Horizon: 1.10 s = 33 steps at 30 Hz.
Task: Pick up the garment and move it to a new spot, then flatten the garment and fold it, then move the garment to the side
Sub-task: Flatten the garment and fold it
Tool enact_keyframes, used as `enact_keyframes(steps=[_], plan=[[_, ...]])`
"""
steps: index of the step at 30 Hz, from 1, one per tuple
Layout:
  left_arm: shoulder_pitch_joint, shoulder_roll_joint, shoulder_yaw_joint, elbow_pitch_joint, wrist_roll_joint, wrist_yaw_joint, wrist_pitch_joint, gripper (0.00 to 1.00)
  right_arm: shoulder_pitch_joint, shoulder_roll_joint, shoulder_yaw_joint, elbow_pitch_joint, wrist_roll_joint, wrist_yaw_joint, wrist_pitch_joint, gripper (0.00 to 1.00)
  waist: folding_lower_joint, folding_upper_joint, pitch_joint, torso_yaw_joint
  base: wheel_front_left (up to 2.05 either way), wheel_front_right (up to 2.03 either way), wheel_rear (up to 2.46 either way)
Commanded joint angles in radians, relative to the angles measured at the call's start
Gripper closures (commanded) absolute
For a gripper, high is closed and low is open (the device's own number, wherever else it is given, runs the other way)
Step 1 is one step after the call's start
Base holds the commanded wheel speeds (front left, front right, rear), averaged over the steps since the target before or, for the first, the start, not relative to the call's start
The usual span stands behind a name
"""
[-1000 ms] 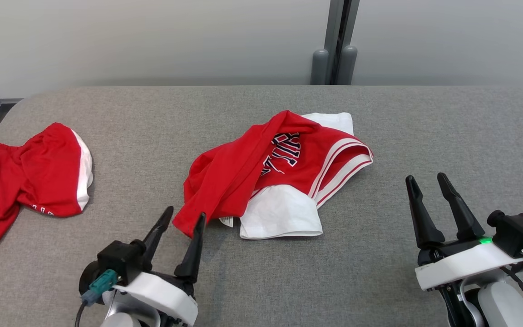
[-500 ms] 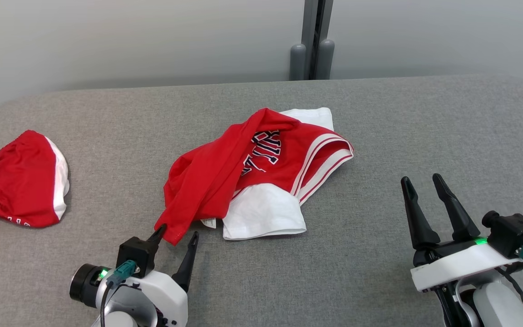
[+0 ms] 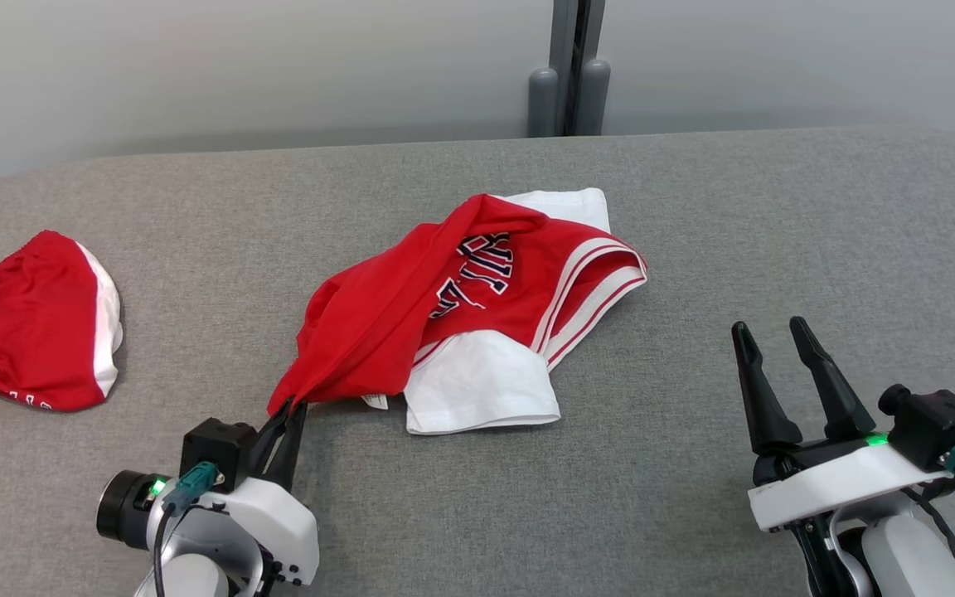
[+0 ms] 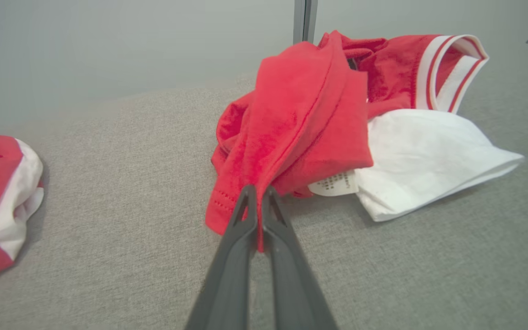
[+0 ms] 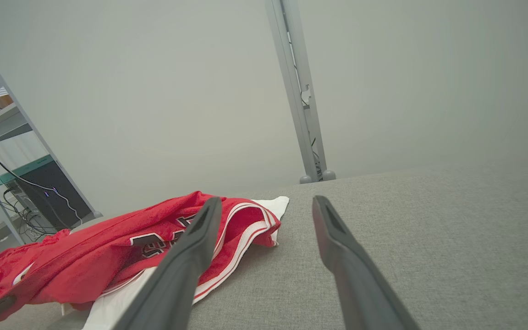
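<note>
The garment (image 3: 411, 298) is a crumpled red jersey with white sleeves, striped trim and dark lettering, lying mid-table. My left gripper (image 3: 288, 406) is shut on its near red corner. In the left wrist view the fingers (image 4: 241, 229) pinch a red hem of the garment (image 4: 305, 119). My right gripper (image 3: 769, 330) stands open at the lower right, apart from the cloth. The right wrist view shows the garment (image 5: 108, 252) off to the left behind the open right gripper (image 5: 264, 204).
Smaller red shorts with white side panels (image 3: 21, 332) lie at the table's left edge. The grey fabric table (image 3: 776, 232) runs wide to the right. A grey post (image 3: 567, 66) stands behind the far edge against a pale wall.
My left gripper went from open to shut, pinching the jersey's near corner and drawing it slightly to the left. The head camera shifted. The right gripper stayed put.
</note>
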Motion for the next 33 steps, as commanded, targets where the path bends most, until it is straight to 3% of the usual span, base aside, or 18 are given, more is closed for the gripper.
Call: enact_keyframes(steps=[1,8,27,33], plan=[[-0.019,0.001,0.009,-0.008,-0.008,0.006,-0.010,1.00,-0.006,-0.005,-0.002,0.006,-0.001,0.001,-0.003,0.00,0.0000,0.0000,-0.003,0.005,0.00,0.00,0.00],[-0.026,0.006,0.039,-0.078,-0.044,0.000,-0.066,1.00,-0.006,-0.011,0.015,0.012,0.007,0.001,-0.003,0.00,0.0000,0.0000,-0.008,0.035,0.00,0.00,0.00],[0.047,0.089,0.153,-0.283,-0.077,0.085,-0.080,1.00,-0.007,-0.010,-0.009,0.019,-0.004,0.001,-0.003,0.00,0.0000,0.0000,0.003,0.049,0.00,0.00,0.00],[0.082,0.113,0.082,-0.354,-0.039,0.020,-0.104,1.00,-0.005,-0.001,-0.031,0.012,-0.020,0.001,-0.003,0.00,0.0000,0.0000,0.005,0.056,0.00,0.00,0.00]])
